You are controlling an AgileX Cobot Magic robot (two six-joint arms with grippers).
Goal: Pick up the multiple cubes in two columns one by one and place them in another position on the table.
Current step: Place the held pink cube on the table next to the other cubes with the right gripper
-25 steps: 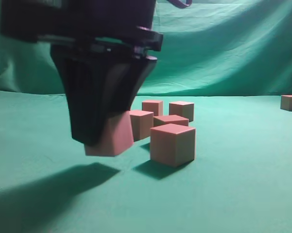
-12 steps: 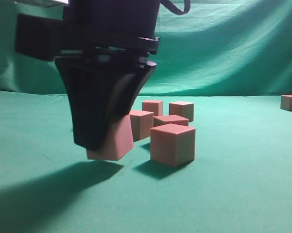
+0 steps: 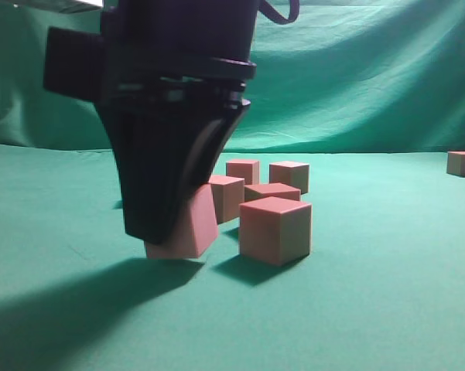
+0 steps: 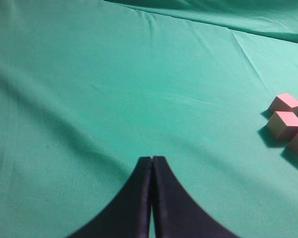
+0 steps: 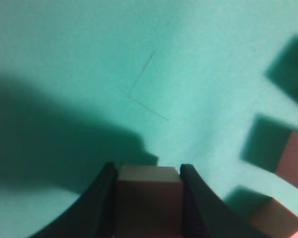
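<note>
My right gripper (image 3: 172, 234) is shut on one pinkish cube (image 3: 196, 229), which hangs tilted with its lower edge at or just above the green table (image 3: 371, 309). The right wrist view shows that cube (image 5: 148, 191) wedged between both black fingers of the right gripper (image 5: 148, 171). Just to the right stands the nearest loose cube (image 3: 275, 229), with several more cubes (image 3: 271, 190) clustered behind it. My left gripper (image 4: 152, 159) is shut with nothing in it, above bare cloth and left of four cubes (image 4: 285, 124). It does not show in the exterior view.
One lone cube (image 3: 463, 163) stands far to the right near the draped green backdrop (image 3: 356, 69). In the right wrist view two cubes (image 5: 293, 161) lie close on the right of the held one. Open cloth stretches left of the gripper.
The right gripper has come down and shifted slightly right with the cube, whose shadow now meets it. The loose cubes have not moved.
</note>
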